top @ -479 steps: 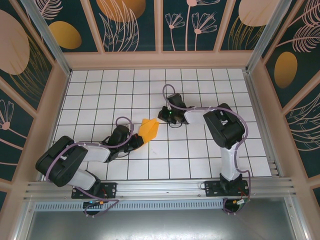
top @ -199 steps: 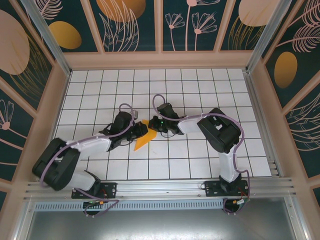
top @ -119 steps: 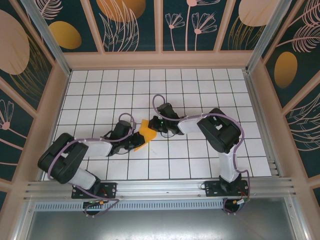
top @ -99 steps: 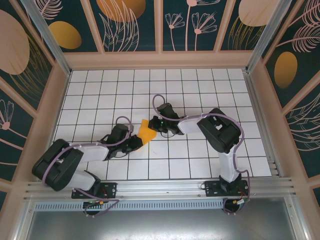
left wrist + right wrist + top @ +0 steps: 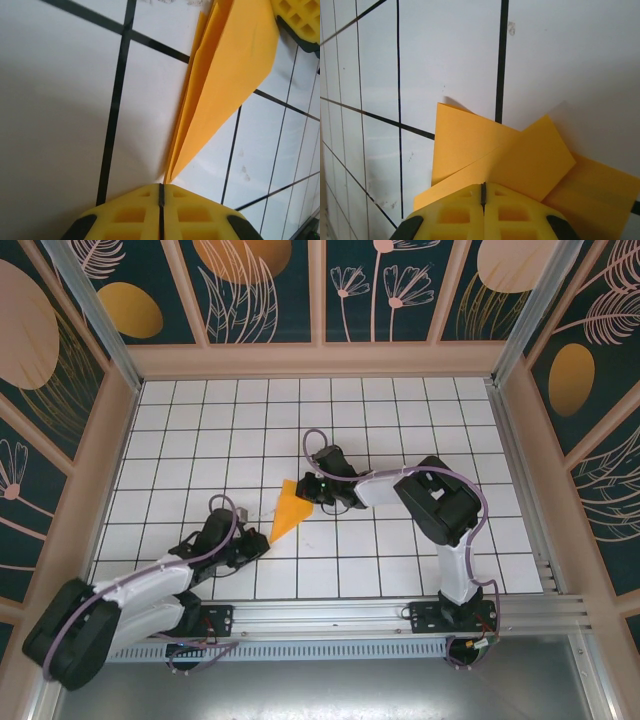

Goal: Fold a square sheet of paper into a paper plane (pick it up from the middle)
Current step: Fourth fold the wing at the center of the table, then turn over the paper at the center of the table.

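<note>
The square sheet of paper [image 5: 286,508] is folded into a slim orange-yellow wedge lying on the white grid table, with its point toward the near left. In the left wrist view the layered paper [image 5: 225,75] narrows to a tip just in front of my left gripper [image 5: 161,185], whose jaws are shut with nothing visibly between them. From above, the left gripper [image 5: 256,548] sits just off that tip. My right gripper [image 5: 316,492] is shut and rests on the wedge's wide far end. In the right wrist view the right gripper [image 5: 483,186] is on top of overlapping paper [image 5: 485,145] flaps.
The table [image 5: 400,560] is a white grid with black lines, walled by wooden frames and dark patterned panels [image 5: 260,290]. An aluminium rail [image 5: 320,615] runs along the near edge by the arm bases. A finger [image 5: 295,15] of the right gripper shows in the left wrist view.
My left gripper has drawn back toward the near left, off the paper to just past its tip. The paper now lies flatter and narrower. The right gripper has moved onto the far end.
</note>
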`<state>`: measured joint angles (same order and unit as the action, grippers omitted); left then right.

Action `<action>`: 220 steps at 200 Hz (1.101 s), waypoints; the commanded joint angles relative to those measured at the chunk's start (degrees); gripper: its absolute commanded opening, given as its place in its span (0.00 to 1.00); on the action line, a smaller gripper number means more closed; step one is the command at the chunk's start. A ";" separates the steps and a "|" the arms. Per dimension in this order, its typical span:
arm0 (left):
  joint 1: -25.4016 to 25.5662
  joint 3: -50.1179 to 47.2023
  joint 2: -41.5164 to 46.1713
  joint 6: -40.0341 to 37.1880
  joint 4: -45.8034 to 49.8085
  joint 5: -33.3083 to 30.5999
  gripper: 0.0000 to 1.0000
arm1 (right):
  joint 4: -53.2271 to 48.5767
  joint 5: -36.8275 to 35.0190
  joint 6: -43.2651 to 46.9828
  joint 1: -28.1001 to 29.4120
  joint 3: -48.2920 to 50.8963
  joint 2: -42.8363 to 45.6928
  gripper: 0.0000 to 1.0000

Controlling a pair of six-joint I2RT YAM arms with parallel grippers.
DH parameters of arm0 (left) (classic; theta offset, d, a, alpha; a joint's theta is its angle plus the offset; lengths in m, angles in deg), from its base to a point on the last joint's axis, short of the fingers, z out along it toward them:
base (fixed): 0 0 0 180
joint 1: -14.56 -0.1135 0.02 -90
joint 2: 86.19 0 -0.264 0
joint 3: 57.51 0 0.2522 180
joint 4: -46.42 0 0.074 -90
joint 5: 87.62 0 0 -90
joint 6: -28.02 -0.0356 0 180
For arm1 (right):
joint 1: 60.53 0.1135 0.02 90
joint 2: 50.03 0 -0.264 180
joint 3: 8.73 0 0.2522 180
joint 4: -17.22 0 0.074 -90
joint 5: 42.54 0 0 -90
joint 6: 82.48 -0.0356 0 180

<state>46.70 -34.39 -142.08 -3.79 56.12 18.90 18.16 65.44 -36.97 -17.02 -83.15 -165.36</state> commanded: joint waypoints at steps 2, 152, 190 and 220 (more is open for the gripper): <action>-0.08 1.24 6.12 -0.11 7.82 -2.83 0.12 | -11.08 -1.80 11.58 -0.18 -1.03 -3.56 0.03; -2.34 25.64 -21.79 -17.52 6.17 -10.09 0.26 | -16.45 -7.34 7.72 -1.58 1.11 13.13 0.33; -2.47 27.36 -24.44 -19.95 5.03 -8.70 0.35 | -14.57 -9.62 -3.43 -1.24 6.75 16.25 0.45; -2.51 27.99 -26.17 -20.92 4.65 -7.12 0.40 | -10.53 -6.25 -8.78 -0.98 8.81 15.02 0.49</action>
<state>44.54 -7.70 -167.20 -22.34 61.70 10.90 3.45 58.62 -37.71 -18.44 -75.46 -150.48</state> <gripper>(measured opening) 0.379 0.484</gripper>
